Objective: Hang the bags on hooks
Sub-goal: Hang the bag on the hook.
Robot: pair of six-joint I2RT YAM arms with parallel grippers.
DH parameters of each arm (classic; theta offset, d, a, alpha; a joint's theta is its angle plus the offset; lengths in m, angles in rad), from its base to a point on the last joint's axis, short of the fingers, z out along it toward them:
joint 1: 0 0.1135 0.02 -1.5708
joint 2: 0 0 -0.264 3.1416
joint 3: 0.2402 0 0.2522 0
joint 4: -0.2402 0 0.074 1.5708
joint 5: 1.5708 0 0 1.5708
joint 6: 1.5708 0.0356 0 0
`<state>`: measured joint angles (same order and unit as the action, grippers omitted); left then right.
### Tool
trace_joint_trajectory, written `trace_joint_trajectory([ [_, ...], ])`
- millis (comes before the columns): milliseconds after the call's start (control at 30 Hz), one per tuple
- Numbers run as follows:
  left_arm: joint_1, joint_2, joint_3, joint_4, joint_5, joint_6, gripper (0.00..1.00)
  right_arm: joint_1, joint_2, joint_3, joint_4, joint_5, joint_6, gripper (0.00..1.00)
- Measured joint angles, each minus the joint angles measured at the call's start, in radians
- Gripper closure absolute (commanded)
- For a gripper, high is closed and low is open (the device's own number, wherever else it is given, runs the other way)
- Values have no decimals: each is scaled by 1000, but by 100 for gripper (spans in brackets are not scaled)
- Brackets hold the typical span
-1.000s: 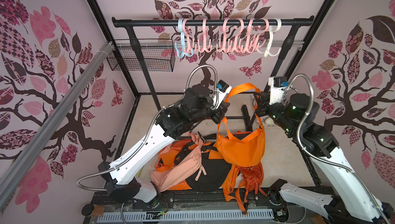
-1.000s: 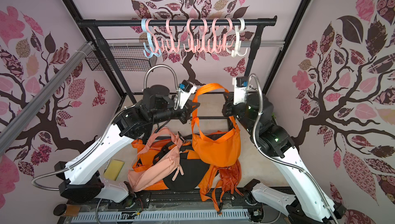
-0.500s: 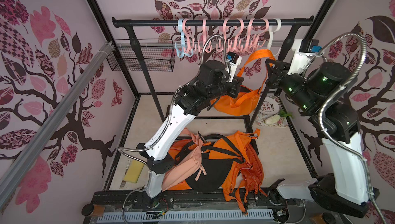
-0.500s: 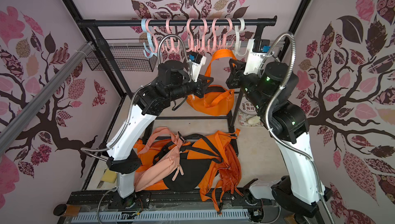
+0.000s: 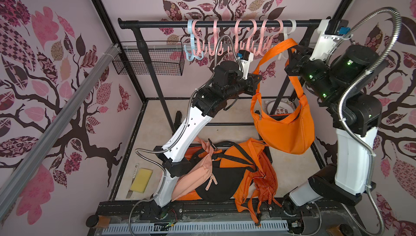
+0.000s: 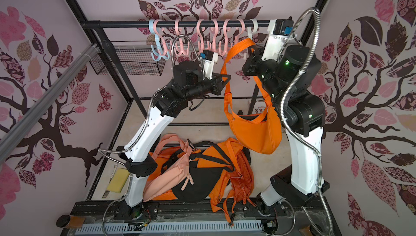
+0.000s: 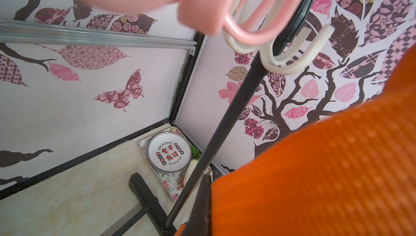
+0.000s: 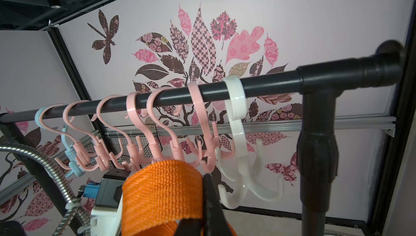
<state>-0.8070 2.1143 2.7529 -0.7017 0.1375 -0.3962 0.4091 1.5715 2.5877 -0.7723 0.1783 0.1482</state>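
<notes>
As left claw (image 5: 256, 79) and right claw (image 5: 290, 60) grip one bag (image 5: 283, 131), one hook's (image 8: 236, 97) white.

A yellow sponge (image 5: 141, 180) lies at 7 o'clock on the counter (image 5: 157, 120), with a fork (image 5: 128, 193) just beside it. At 1 o'clock, a round plate (image 7: 169, 152) sits on a flowery tray (image 7: 167, 187).

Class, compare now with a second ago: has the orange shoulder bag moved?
Yes. The orange shoulder bag has risen towards the black rail; its strap top now reaches the hooks, which it hung well below before.
</notes>
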Motion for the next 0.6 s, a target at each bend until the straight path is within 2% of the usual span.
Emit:
trace_joint_trajectory([
  [133, 2, 38, 3, 21, 18, -25, 100, -105, 19, 0, -12, -81, 48, 100],
  [300, 6, 82, 3, 25, 39, -45, 100, -109, 52, 0, -27, -153, 63, 100],
  [600, 32, 101, 3, 26, 72, -60, 100, -113, 74, 0, -42, -167, 70, 100],
])
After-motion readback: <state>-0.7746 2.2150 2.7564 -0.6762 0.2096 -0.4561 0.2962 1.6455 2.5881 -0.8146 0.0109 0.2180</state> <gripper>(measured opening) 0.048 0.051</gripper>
